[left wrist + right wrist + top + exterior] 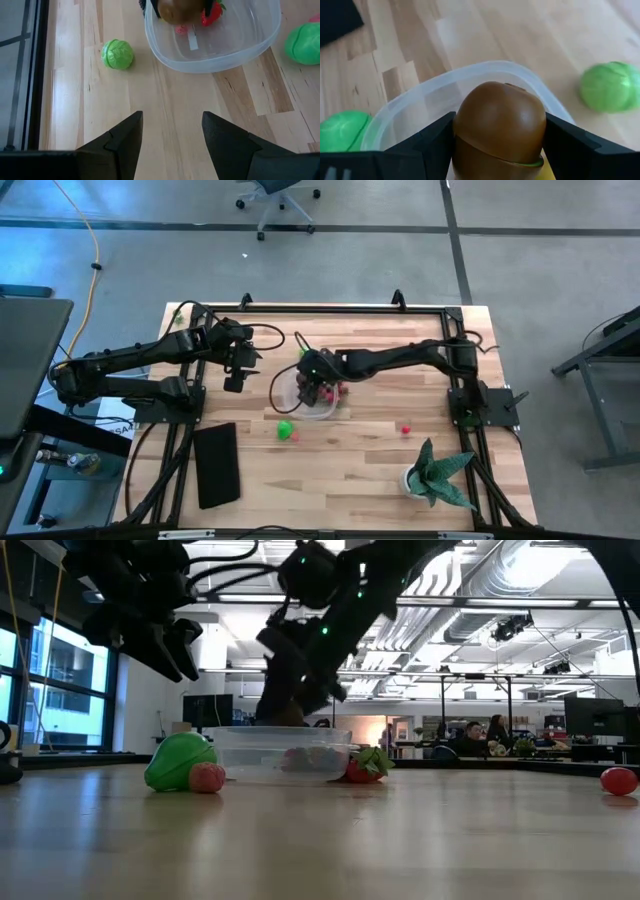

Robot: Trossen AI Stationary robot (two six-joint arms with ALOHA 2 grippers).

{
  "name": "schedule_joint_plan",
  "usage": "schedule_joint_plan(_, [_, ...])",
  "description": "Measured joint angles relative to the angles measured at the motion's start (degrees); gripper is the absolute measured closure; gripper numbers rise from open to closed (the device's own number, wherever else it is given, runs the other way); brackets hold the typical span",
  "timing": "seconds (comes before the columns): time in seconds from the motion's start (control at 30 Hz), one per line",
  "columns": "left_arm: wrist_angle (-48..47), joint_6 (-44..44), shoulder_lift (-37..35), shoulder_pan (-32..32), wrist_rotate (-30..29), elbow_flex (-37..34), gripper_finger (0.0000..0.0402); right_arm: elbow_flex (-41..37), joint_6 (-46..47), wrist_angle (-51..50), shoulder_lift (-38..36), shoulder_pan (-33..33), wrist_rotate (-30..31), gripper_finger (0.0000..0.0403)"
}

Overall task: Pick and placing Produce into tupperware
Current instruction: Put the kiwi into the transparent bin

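The clear tupperware (300,402) sits mid-table with red produce (212,14) in it. My right gripper (318,384) hangs over it, shut on a brown kiwi-like fruit (497,125). My left gripper (172,135) hovers open and empty over bare wood to the tub's left. Loose produce rests on the table. A small green cabbage (117,54) lies beyond the tub's far side. A larger green piece (285,428) with a small pink one (207,777) lies at its near side. A red piece (405,427) lies to the right. My right gripper pinches the brown fruit between its two fingers, one on each of the fruit's opposite sides (462,131). The fingers slant down from the table's right. The fruit is held over the tub's opening (470,75), about level with its rim (290,716).
A flat black slab (216,464) lies near the front left. A spiky green potted plant (436,475) stands at the front right. Black frame rails (320,307) run along the table's edges. Bare wood stretches between the tub and the plant.
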Motion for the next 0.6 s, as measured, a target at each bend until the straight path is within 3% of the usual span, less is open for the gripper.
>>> schedule_joint_plan(0.2, [0.1, 0.0, 0.0, 0.0, 0.0, 0.0, 0.0208, 0.0, -2.8, 1.3, 2.6, -0.4, -3.5, 0.0151])
schedule_joint_plan(0.6, [0.2, 0.0, 0.0, 0.0, 0.0, 0.0, 0.0208, 0.0, -7.9, 1.1, 3.0, 0.4, -4.3, 0.0151])
